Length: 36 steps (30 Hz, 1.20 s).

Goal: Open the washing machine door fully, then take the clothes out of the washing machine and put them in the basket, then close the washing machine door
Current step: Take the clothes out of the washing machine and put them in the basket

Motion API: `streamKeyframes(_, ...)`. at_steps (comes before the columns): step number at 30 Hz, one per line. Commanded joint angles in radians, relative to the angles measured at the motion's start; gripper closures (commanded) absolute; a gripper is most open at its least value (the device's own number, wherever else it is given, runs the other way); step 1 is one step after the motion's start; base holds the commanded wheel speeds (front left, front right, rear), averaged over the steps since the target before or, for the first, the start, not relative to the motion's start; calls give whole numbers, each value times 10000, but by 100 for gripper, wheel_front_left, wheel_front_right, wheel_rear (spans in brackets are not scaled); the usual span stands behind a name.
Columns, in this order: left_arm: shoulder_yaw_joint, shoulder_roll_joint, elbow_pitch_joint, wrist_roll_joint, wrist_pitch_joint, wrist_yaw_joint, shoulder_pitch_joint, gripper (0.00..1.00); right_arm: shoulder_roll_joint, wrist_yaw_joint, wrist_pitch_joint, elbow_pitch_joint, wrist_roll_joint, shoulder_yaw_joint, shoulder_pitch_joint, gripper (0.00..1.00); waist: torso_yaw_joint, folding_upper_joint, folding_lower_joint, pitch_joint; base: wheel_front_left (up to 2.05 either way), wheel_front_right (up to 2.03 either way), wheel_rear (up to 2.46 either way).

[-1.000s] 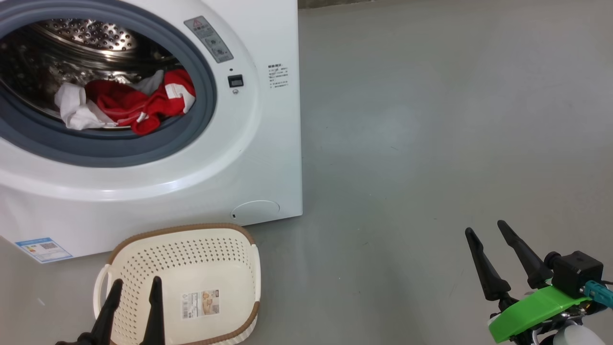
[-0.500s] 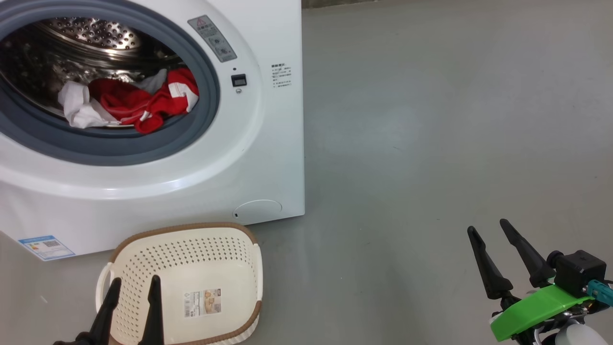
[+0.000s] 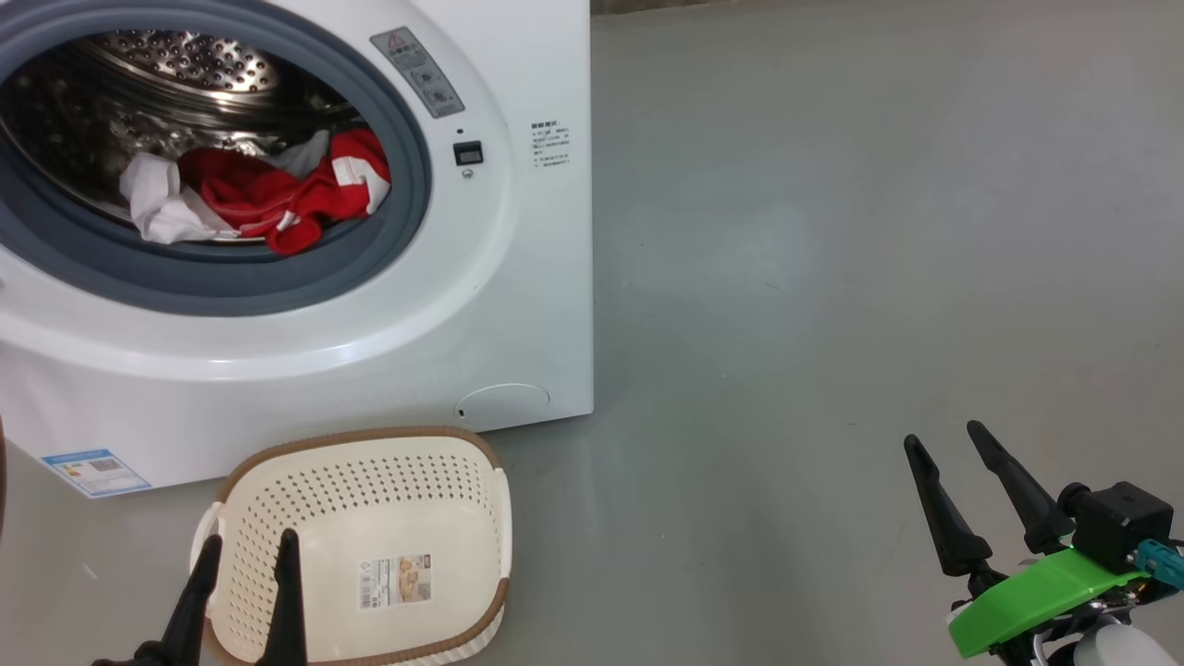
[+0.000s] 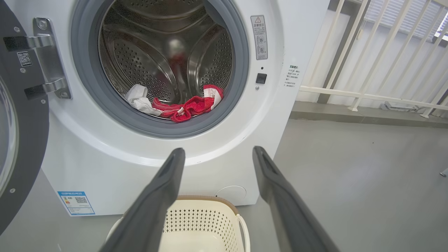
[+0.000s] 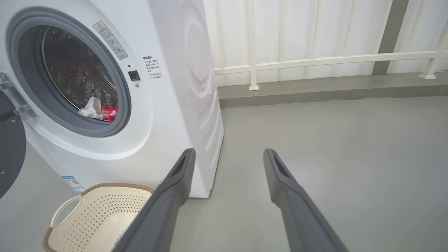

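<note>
Hovering spread wide and empty over the basket (image 3: 361, 435), the left claw (image 3: 252, 538) faces the clothes (image 3: 268, 194) in the washing machine (image 3: 518, 277).

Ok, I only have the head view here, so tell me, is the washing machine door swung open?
Observer: Yes. In the left wrist view the washing machine door stands swung out to the left, clear of the opening.
Operator: Anything deeper in the drum?
Observer: The clothes lie heaped at its front lip; the steel behind them looks bare.
Operator: And behind the washing machine?
Observer: A white railing runs there, by the right wrist view.
</note>
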Motion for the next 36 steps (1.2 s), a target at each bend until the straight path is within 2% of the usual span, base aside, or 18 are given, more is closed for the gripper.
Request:
streamKeyframes(1,349,59,-300,79,-49,-55,-192,0,-219,63,-90,-274,-103,144,-29,0,15,0,0,8,0,0,0)
streamKeyframes(9,379,58,-311,-31,-49,-56,-217,0,-215,63,-90,-281,-109,153,-37,0,68,0,0,25,22,-22,0)
streamKeyframes(27,480,57,-165,-108,-49,-56,-353,0,-201,63,-90,-307,-124,168,-87,0,110,0,0,166,94,-94,0)
streamKeyframes(36,498,57,-140,10,-49,-56,-416,0,-187,63,-90,-281,-131,171,-114,0,102,0,0,199,11,-11,0)
